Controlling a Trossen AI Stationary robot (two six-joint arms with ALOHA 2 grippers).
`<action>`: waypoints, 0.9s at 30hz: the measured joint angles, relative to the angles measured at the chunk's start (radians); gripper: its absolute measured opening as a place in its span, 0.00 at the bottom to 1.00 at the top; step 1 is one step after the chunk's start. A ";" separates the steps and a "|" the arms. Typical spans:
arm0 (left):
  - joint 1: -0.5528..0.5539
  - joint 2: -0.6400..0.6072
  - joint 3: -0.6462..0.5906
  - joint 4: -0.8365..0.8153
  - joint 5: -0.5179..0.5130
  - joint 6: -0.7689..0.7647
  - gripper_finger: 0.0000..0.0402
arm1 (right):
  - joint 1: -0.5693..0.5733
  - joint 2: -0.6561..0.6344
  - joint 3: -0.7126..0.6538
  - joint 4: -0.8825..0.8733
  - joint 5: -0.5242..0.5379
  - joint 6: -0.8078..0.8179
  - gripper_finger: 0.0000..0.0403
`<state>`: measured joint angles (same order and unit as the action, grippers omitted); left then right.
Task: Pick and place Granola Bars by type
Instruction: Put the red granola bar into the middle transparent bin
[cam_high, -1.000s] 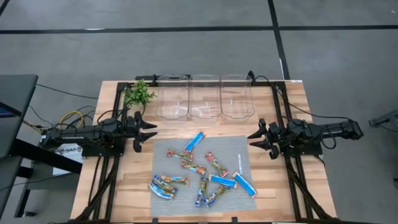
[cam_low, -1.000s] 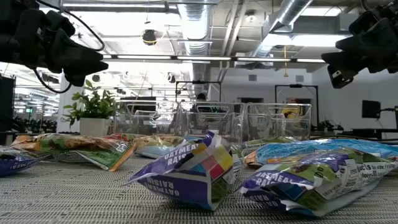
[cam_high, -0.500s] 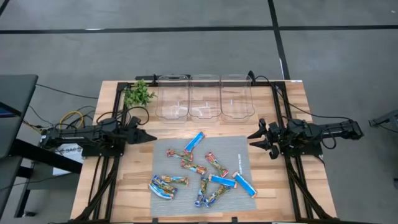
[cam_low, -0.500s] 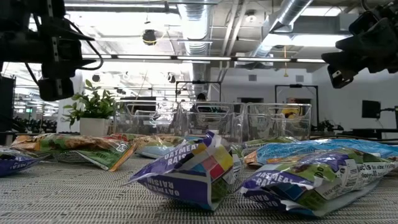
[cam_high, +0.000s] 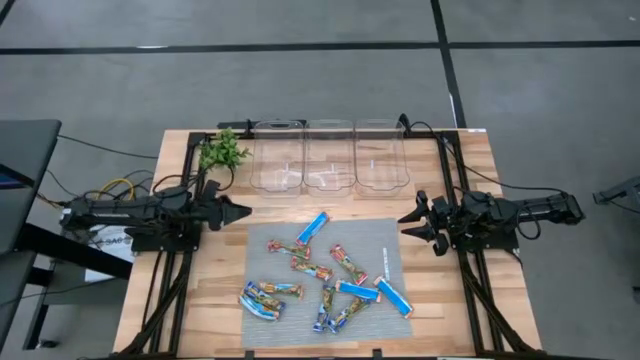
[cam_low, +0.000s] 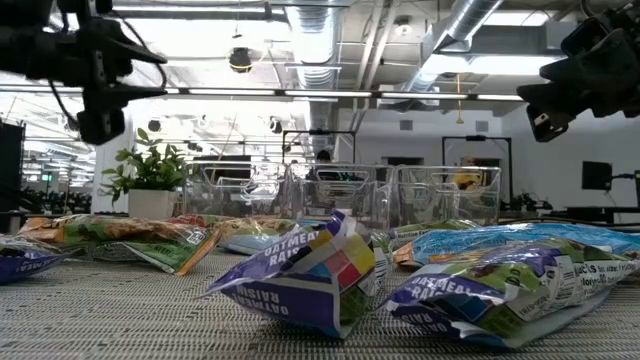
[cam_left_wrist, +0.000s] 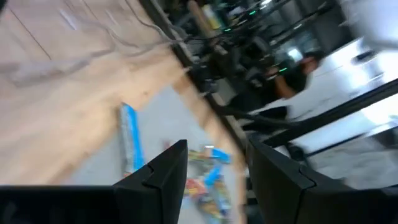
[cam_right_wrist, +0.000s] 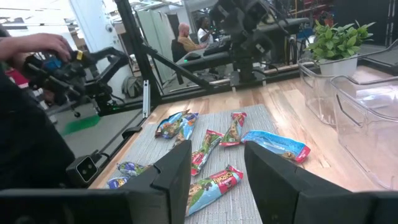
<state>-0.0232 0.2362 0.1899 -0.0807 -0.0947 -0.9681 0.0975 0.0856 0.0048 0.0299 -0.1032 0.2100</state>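
Several wrapped Granola Bars (cam_high: 325, 275) lie flat and scattered on a grey mat (cam_high: 385, 240) in the middle of the table. Some are bright blue (cam_high: 313, 228), some red, green and orange (cam_high: 348, 263), some blue, silver and yellow (cam_high: 258, 303). My left gripper (cam_high: 240, 213) hangs above the table left of the mat, pointing level toward it, and is open (cam_left_wrist: 216, 149) with nothing between its fingers. My right gripper (cam_high: 410, 225) hangs at the mat's right edge, pointing level toward the bars, also open (cam_right_wrist: 216, 149) and holding nothing.
Three clear bins (cam_high: 329, 155) stand in a row at the table's far side, behind the mat. A small green plant (cam_high: 222, 150) stands left of them. Black frame rails (cam_high: 185, 190) run along both table sides. A person (cam_right_wrist: 186, 34) shows in the room beyond.
My left gripper has rolled about its own pointing line: from above its fingers showed spread side by side, and they now show nearly edge-on. It has also risen a little. The bars and my right gripper have kept still.
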 joint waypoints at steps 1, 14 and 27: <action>-0.013 0.041 0.030 -0.012 -0.017 0.033 0.39 | 0.000 0.000 0.000 0.000 0.000 0.000 0.35; -0.175 0.734 0.534 -0.269 -0.030 0.588 0.39 | 0.000 0.000 0.000 0.000 0.000 0.000 0.35; -0.299 1.218 0.872 -0.596 -0.036 1.045 0.39 | 0.000 0.000 0.000 0.000 0.000 0.000 0.35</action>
<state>-0.3221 1.4538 1.0617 -0.6767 -0.1311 0.0765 0.0978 0.0853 0.0048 0.0297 -0.1032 0.2100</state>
